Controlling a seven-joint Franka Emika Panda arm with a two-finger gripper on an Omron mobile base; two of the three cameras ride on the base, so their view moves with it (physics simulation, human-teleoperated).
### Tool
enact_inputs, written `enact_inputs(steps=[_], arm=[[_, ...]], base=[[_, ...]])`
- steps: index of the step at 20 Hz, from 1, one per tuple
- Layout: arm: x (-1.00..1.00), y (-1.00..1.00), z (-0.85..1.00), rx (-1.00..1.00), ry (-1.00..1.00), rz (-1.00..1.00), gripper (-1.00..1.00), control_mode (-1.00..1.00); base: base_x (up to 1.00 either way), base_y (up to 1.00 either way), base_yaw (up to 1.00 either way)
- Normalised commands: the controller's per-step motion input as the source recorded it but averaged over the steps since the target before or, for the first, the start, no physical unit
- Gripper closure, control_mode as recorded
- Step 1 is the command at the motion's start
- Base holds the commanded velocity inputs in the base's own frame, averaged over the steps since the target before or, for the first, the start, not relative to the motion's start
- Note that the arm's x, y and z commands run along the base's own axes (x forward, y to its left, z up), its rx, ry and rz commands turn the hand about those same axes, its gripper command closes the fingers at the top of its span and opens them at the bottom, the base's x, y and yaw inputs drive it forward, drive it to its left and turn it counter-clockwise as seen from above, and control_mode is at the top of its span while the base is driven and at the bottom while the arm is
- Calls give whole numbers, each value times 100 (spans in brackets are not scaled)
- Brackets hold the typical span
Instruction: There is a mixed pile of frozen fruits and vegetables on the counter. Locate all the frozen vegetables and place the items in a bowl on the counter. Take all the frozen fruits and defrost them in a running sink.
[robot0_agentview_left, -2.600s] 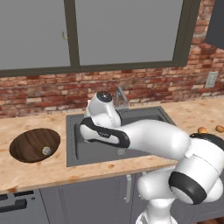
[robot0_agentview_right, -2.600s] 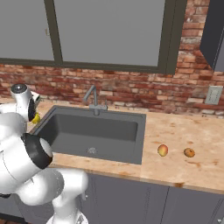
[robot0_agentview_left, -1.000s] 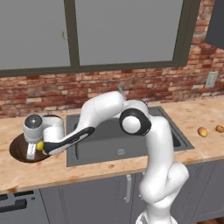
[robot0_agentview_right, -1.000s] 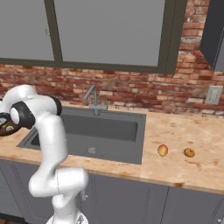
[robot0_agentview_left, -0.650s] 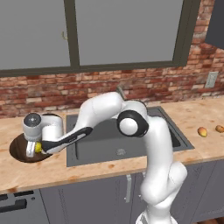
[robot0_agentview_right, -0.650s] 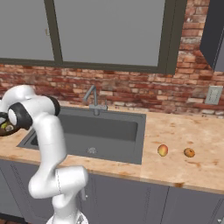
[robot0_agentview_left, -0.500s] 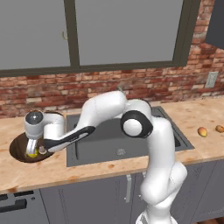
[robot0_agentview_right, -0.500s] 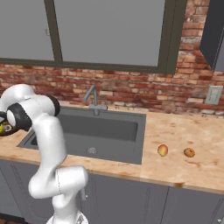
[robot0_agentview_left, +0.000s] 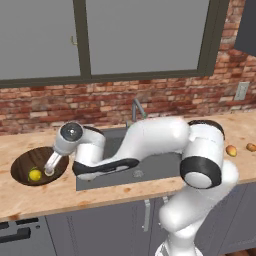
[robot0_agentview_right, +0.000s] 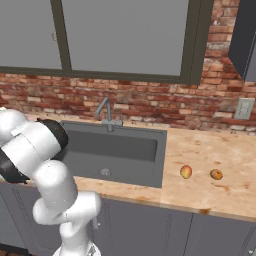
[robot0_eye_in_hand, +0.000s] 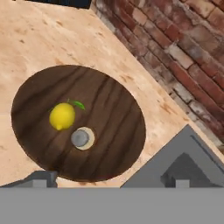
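tool (robot0_agentview_left: 48, 171) hung over bowl (robot0_agentview_left: 20, 162), apparently open and empty | bright yellow item (robot0_eye_in_hand: 62, 116) and pale grey-white item (robot0_eye_in_hand: 82, 138) lay in bowl | two fruits (robot0_agentview_right: 186, 172) sat on counter (robot0_agentview_right: 220, 195) right of sink (robot0_agentview_right: 112, 150)

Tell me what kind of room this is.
A kitchen, rendered rather than real: a sink with a faucet set in a wooden counter, cabinets below, a brick wall and a window behind.

yellow fruit (robot0_eye_in_hand: 61, 116), grey-white item (robot0_eye_in_hand: 82, 138) in bowl (robot0_eye_in_hand: 118, 144); fruits (robot0_agentview_right: 186, 172) on counter (robot0_agentview_right: 200, 150).
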Motion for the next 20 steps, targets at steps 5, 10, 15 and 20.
enact_inputs(steps=[5, 10, 15, 20], arm=[[-65, -99, 73, 28, 0, -31, -100, -100], [-15, -46, 37, 10, 2, -21, -100, -100], [-13, -8, 0, 5, 3, -4, -100, -100], [-66, -43, 8, 10, 8, -40, -100, -100]], base=[[0, 0, 0], [0, 0, 0], [0, 0, 0], [0, 0, 0]])
